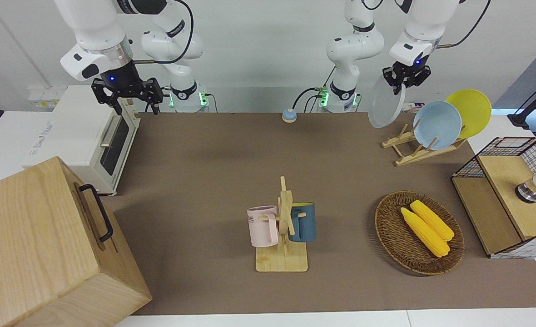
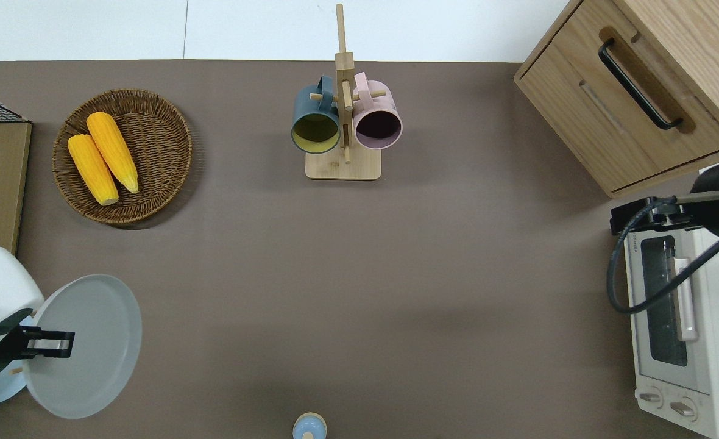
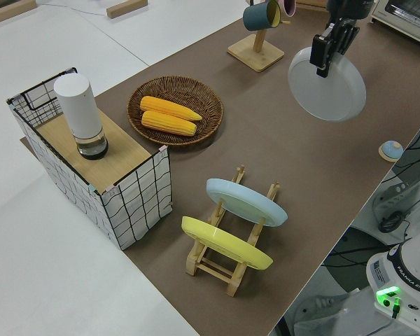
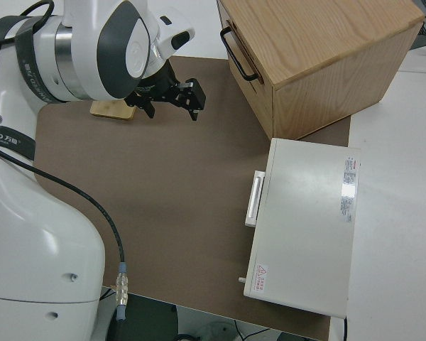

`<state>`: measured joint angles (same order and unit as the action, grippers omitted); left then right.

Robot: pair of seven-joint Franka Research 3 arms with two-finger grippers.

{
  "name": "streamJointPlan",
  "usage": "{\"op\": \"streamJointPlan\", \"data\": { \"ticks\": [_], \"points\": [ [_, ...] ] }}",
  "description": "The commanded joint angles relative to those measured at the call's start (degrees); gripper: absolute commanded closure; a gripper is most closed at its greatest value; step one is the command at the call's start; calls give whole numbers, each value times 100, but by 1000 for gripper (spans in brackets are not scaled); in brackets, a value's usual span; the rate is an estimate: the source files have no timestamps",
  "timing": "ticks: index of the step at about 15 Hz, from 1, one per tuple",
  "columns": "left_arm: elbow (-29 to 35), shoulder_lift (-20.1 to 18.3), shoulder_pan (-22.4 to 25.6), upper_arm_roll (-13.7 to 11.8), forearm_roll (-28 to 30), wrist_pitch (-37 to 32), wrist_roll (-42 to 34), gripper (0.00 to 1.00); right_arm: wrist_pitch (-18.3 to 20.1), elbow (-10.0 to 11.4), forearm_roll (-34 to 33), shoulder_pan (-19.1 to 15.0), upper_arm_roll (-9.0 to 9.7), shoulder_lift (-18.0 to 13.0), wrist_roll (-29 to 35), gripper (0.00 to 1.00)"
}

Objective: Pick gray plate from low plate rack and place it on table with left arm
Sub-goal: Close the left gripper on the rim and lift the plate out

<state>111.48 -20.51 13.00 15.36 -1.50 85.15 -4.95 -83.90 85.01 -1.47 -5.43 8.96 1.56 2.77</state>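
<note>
The left gripper (image 1: 406,76) is clamped on the rim of the gray plate (image 1: 385,109), which hangs tilted below it, lifted clear of the low plate rack (image 3: 227,248) and over bare table (image 2: 347,292) just beside that rack. Two plates sit in the rack: one light blue plate (image 3: 246,201), one yellow plate (image 3: 225,242). The right arm is parked, right gripper (image 1: 127,93) spread open.

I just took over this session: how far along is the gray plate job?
Done: the gray plate is out of the low plate rack, where only the light blue plate and yellow plate remain. In hand: the left gripper holds it by the rim, tilted, in the air. Left: setting it on the table. The right arm is parked.
</note>
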Motion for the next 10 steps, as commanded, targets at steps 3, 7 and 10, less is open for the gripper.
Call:
{"op": "streamJointPlan", "data": {
  "ticks": [3, 7, 10],
  "points": [
    [-92, 126, 80, -103, 1124, -324, 29, 1000, 5, -37, 15, 42, -34, 2, 22, 17],
    [162, 276, 62, -103, 1565, -245, -172, 1000, 5, -37, 15, 42, -34, 2, 22, 17],
    [408, 355, 123, -103, 1872, -104, -391, 1000, 5, -37, 15, 42, -34, 2, 22, 17]
  ]
}}
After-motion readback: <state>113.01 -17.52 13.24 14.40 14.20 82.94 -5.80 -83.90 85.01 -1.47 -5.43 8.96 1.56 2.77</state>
